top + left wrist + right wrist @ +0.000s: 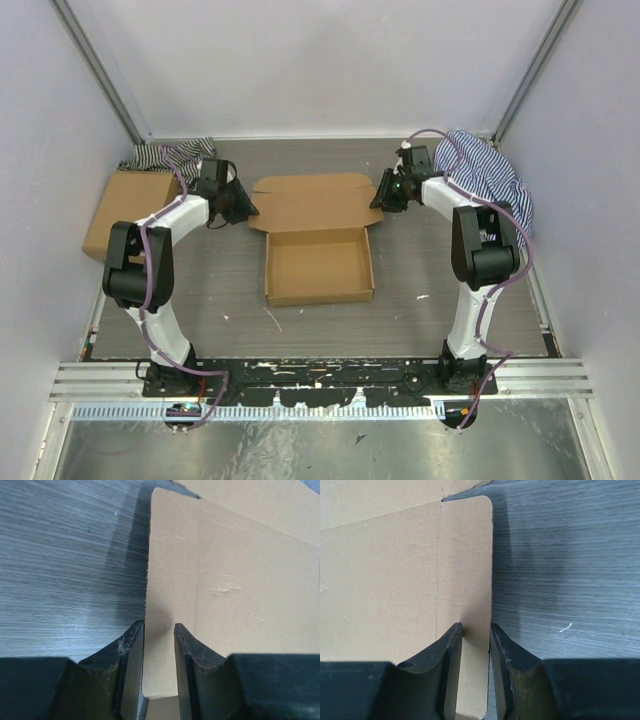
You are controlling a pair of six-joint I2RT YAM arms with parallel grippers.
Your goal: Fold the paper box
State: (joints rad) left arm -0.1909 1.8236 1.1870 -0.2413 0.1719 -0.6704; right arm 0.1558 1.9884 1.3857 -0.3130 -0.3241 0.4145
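The left claw stood partly parted, its 2 fingers straddling the outer edge of the left side flap on the lid. A plain gap showed between them, and I saw no pinch on the cardboard. The right claw mirrored it on the right side flap, equally unclenched.

I counted 1 paper box, 1 flat cardboard box at the table's left edge, and 2 striped cloths: 1 striped cloth at back left and a bigger one at back right.

Only the overhead camera gave me the layout. The paper box sat mid-table, with its shallow tray nearer the bases and its open lid lying toward the back, between the 2 claws. The wrist cameras alone showed the flap edges inside the fingers (and a shadow beside each flap on the grey tabletop).

The left arm rose from its base to a bent elbow, with the forearm reaching forward and inward. The right arm matched that pose on its own side.
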